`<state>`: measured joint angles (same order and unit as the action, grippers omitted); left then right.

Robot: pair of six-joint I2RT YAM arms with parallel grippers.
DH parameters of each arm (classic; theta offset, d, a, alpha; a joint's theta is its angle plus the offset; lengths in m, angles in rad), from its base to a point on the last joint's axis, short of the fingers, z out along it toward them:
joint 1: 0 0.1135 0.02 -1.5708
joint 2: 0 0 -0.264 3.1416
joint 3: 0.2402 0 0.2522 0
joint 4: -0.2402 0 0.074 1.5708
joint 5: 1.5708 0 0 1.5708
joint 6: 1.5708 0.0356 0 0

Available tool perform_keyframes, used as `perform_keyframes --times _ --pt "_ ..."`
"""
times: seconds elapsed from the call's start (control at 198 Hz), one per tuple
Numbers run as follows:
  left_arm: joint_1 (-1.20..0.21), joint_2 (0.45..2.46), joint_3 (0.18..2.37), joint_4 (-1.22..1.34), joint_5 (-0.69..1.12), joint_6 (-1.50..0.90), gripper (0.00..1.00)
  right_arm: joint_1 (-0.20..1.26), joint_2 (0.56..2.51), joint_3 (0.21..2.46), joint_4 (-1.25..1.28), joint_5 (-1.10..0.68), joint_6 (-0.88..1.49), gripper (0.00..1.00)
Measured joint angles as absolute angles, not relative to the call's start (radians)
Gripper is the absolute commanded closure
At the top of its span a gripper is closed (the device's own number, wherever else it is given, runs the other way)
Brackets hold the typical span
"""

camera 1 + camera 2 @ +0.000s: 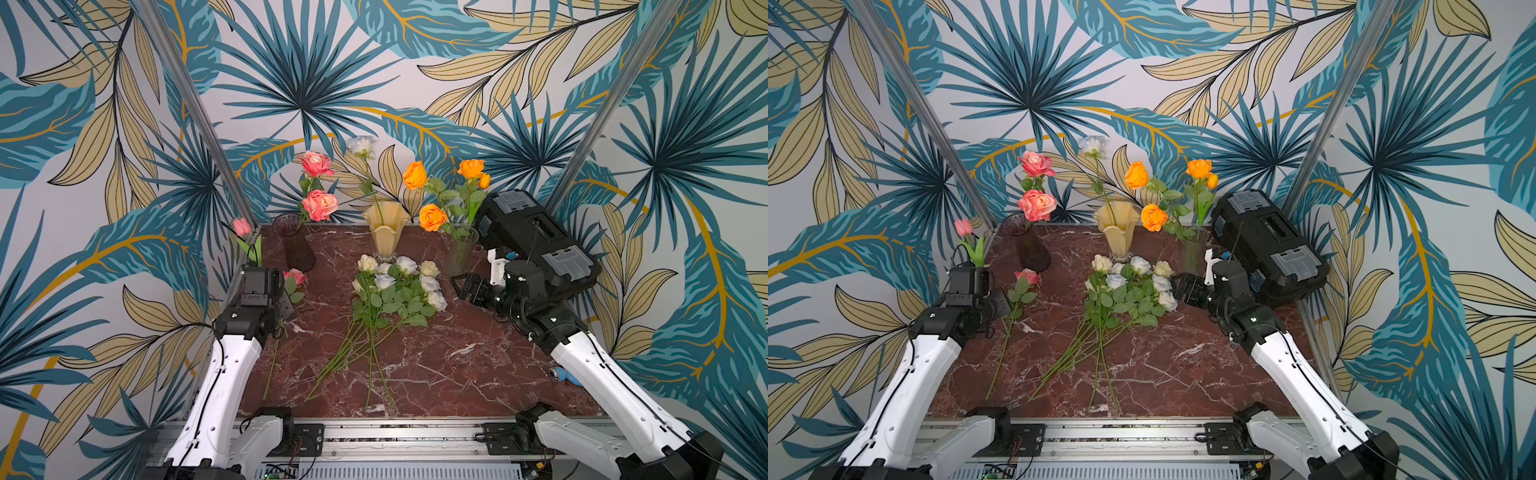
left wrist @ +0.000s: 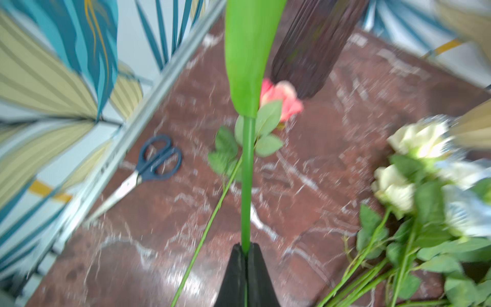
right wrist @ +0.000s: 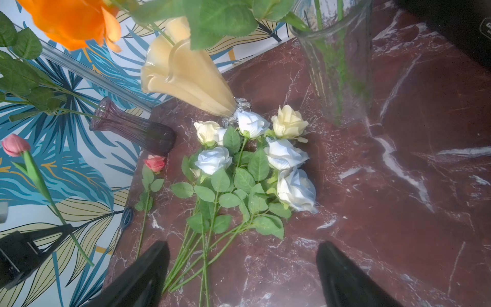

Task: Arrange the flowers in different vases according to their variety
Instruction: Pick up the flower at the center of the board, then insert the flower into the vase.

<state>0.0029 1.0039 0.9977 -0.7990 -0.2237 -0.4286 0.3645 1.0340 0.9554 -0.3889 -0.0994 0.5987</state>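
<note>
My left gripper (image 2: pixel 245 249) is shut on the green stem of a pink tulip (image 1: pixel 242 227), held upright at the table's left edge, left of the purple vase (image 1: pixel 297 245). That vase holds two pink roses (image 1: pixel 319 205). The cream vase (image 1: pixel 385 232) holds one pale rose (image 1: pixel 361 144). Orange roses (image 1: pixel 432 217) and an orange tulip bud (image 1: pixel 484 180) stand in the clear vase (image 1: pixel 461 249). Several white roses (image 1: pixel 395 286) lie piled mid-table, and a pink rose (image 1: pixel 295 276) lies near the purple vase. My right gripper (image 3: pixel 243 247) hovers open, right of the pile.
A black toolbox (image 1: pixel 536 241) fills the back right corner behind my right arm. Scissors (image 2: pixel 156 162) lie by the left rail. A small blue object (image 1: pixel 565 376) sits at the table's right edge. Long stems (image 1: pixel 370 365) fan toward the front.
</note>
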Motion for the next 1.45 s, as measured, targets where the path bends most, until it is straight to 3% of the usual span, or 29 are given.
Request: perform_keyframes --times 0.505,0.727,1.182,1.45 --pt "0.014 1.421 1.477 -0.340 -0.162 -0.053 1.00 0.364 0.971 0.955 -0.391 -0.098 0.622 0.09" --pt "0.058 1.605 1.588 -0.182 -0.135 0.023 1.00 0.364 0.939 0.955 -0.392 -0.086 0.640 0.09" --pt "0.086 1.823 1.598 0.113 -0.040 -0.024 1.00 0.364 0.928 1.002 -0.429 -0.040 0.662 0.08" --pt "0.072 1.824 1.444 0.248 -0.029 -0.046 1.00 0.364 0.950 1.038 -0.443 -0.030 0.662 0.08"
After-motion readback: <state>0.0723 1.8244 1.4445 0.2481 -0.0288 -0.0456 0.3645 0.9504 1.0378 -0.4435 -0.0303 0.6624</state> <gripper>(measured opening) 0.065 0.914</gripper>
